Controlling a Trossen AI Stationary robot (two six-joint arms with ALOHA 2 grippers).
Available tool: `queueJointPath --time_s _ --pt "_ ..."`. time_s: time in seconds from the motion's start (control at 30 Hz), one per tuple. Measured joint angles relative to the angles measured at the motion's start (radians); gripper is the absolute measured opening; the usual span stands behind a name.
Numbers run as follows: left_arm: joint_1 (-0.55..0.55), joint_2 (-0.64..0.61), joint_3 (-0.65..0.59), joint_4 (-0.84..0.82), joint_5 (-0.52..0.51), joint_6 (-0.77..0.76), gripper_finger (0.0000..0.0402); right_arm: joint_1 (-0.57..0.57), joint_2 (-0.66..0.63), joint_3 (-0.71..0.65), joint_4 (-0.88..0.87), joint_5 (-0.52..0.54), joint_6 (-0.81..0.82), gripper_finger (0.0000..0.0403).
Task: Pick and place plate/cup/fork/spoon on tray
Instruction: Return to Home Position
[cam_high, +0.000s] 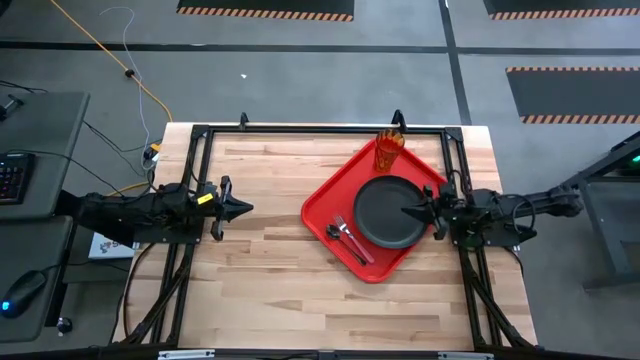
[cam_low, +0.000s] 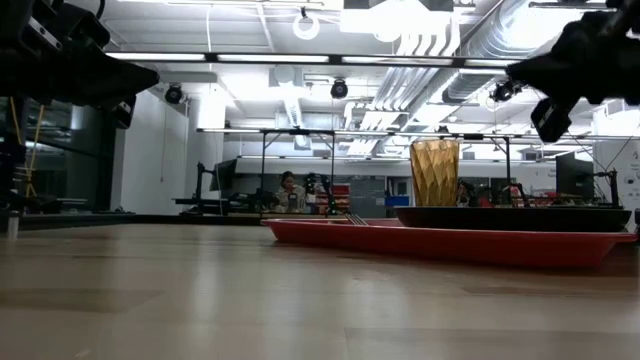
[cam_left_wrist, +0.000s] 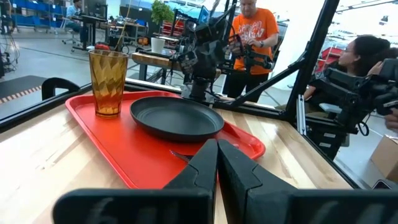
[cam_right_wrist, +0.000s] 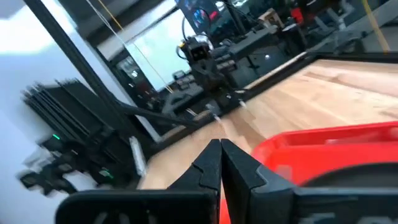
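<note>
The red tray (cam_high: 330, 190) lies on the table's right half, turned like a diamond. On it rest the dark plate (cam_high: 388, 212), the amber cup (cam_high: 389, 150) standing upright at the far corner, and the red-handled fork (cam_high: 354, 240) beside the dark spoon (cam_high: 340, 240) near the left corner. My right gripper (cam_high: 407, 211) is shut and hovers level over the plate's right part, touching nothing. My left gripper (cam_high: 246, 209) is shut, level at the table's left, pointing at the tray (cam_left_wrist: 124, 143).
A black frame (cam_high: 300, 128) runs along the table's far and side edges. Bare wood lies between my left gripper and the tray and along the near edge. Beyond the table, people (cam_left_wrist: 252, 37) stand and sit among desks.
</note>
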Motion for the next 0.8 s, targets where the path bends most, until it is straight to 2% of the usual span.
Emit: queueJointPath --time_s 0.13,0.27,0.8 --pt "0.000 0.000 0.000 0.000 0.000 0.000 0.0003 -0.004 -0.044 0.000 -0.098 0.022 -0.114 0.0000" --pt "0.000 0.000 0.000 0.000 0.000 0.000 0.0003 -0.004 -0.038 0.000 -0.102 0.020 -0.212 0.0000" --pt "0.000 0.000 0.000 0.000 0.000 0.000 0.0003 -0.004 -0.036 0.000 -0.105 0.009 -0.115 0.0000"
